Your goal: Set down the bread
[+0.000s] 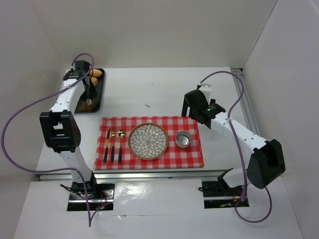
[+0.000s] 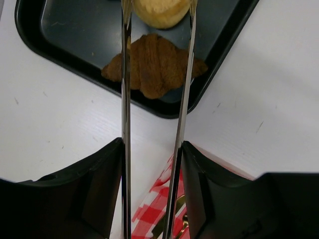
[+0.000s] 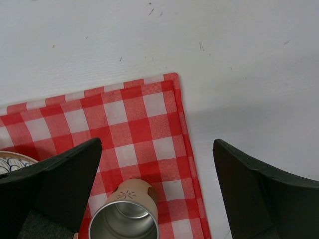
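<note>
A brown croissant [image 2: 154, 64] and a pale yellow bun [image 2: 160, 11] lie in a black baking tray [image 2: 60, 45] at the table's far left [image 1: 98, 94]. My left gripper [image 2: 152, 154] holds metal tongs [image 2: 125, 99] whose two blades reach over the croissant and flank the bun. The blade tips run out of the top of the view, so I cannot tell whether they touch the bun. In the top view this gripper [image 1: 83, 82] hovers over the tray. My right gripper [image 3: 157, 149] is open and empty above the far right corner of the cloth [image 1: 193, 107].
A red-checked cloth [image 1: 149, 142] carries a patterned plate [image 1: 148, 141], a metal cup [image 1: 183, 139] that also shows in the right wrist view [image 3: 125, 216], and a knife, fork and spoon [image 1: 113, 144]. White walls stand close on both sides.
</note>
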`<action>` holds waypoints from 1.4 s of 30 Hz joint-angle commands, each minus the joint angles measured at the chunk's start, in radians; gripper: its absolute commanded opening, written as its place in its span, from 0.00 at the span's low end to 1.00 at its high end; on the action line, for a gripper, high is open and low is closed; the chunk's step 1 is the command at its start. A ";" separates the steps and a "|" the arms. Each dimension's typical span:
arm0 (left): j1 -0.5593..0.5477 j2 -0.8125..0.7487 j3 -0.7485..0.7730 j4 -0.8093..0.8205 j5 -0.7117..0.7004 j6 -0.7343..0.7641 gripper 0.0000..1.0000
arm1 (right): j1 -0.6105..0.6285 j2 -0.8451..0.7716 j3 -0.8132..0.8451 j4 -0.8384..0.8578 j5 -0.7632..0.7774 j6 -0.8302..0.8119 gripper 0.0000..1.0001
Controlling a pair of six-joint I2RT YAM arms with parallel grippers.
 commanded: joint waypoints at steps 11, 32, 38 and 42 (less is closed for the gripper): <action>0.024 0.056 0.131 0.009 0.085 -0.022 0.38 | 0.008 -0.012 0.010 0.038 0.033 0.000 1.00; -0.566 -0.594 -0.354 -0.002 0.224 0.052 0.39 | 0.008 -0.075 0.040 -0.023 0.091 0.000 1.00; -0.764 -0.645 -0.336 -0.102 0.138 0.043 0.39 | 0.008 -0.098 0.040 -0.045 0.136 0.009 1.00; -0.844 -0.654 -0.336 -0.122 0.171 0.020 0.39 | 0.008 -0.098 0.051 -0.054 0.136 0.009 1.00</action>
